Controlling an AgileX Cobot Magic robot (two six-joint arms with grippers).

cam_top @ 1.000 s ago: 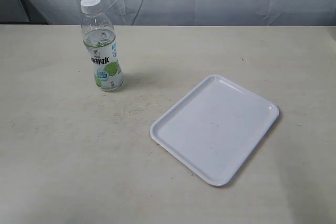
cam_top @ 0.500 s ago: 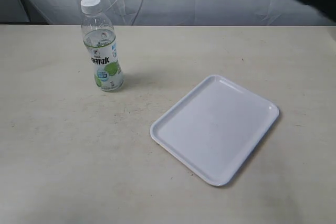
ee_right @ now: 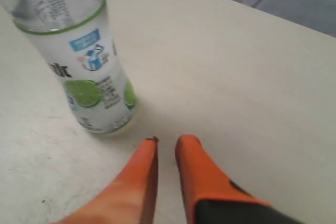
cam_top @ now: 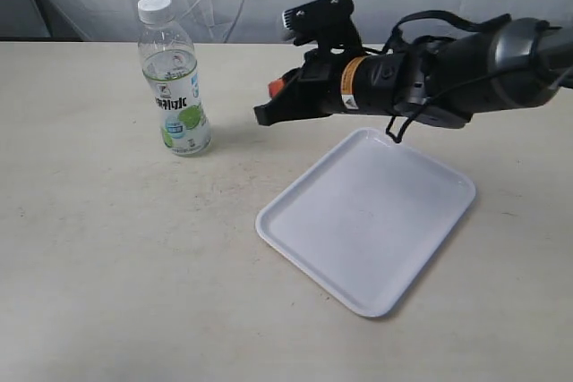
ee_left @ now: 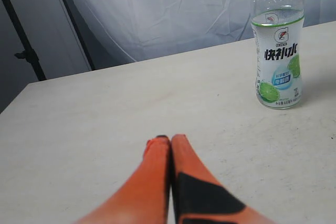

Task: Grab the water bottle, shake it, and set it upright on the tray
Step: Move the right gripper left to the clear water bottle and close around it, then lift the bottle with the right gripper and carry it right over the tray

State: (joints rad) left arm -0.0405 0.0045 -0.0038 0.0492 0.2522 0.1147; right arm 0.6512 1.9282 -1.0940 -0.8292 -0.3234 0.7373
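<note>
A water bottle [cam_top: 175,87] with a white screw cap stands upright at the far left of the table [cam_top: 98,266]. It is apart from the left gripper [ee_left: 164,140], which shows only in the left wrist view with its orange fingers pressed together above bare tabletop. To the bottle's right, the right gripper [cam_top: 266,115] hovers near its lower half, orange fingers parted by a narrow gap and pinching nothing. Its black arm [cam_top: 430,78] stretches in over the far edge of the white tray [cam_top: 367,221], which lies flat and askew, right of centre.
</note>
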